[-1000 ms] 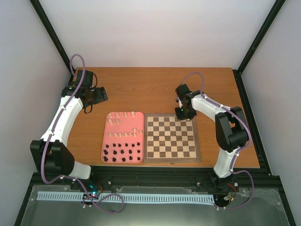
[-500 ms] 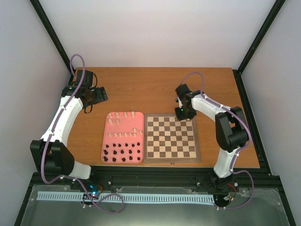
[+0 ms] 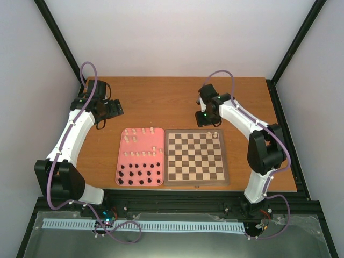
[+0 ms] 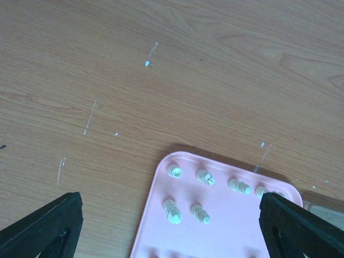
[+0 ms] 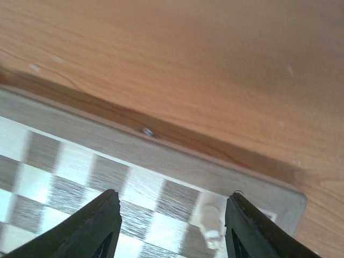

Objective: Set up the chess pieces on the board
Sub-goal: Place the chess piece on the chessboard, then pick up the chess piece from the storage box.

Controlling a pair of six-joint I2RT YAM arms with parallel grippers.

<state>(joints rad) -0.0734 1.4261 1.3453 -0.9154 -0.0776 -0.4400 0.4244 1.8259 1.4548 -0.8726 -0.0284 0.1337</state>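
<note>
The board (image 3: 194,157) lies right of centre. Two cream-white chess pieces (image 3: 213,134) stand on its far right squares; one shows in the right wrist view (image 5: 212,228) on the far-row square next to the corner. My right gripper (image 3: 207,119) is open and empty, raised over the board's far edge (image 5: 161,150), its jaws (image 5: 172,196) wide apart. More cream pieces (image 3: 141,154) stand on the pink tray (image 3: 122,156), with black pieces (image 3: 140,174) in its near rows. My left gripper (image 3: 110,109) is open and empty over bare table beyond the tray's far left corner (image 4: 161,172); several cream pieces (image 4: 173,210) show there.
The pink tray touches the board's left side. Bare wooden table (image 3: 161,102) stretches beyond both. The table's right edge (image 3: 282,140) meets a black frame rail. White walls enclose the back and sides.
My right gripper has lifted and drawn back from the board's far right corner toward the far side, uncovering the cream pieces there. The left arm has not moved.
</note>
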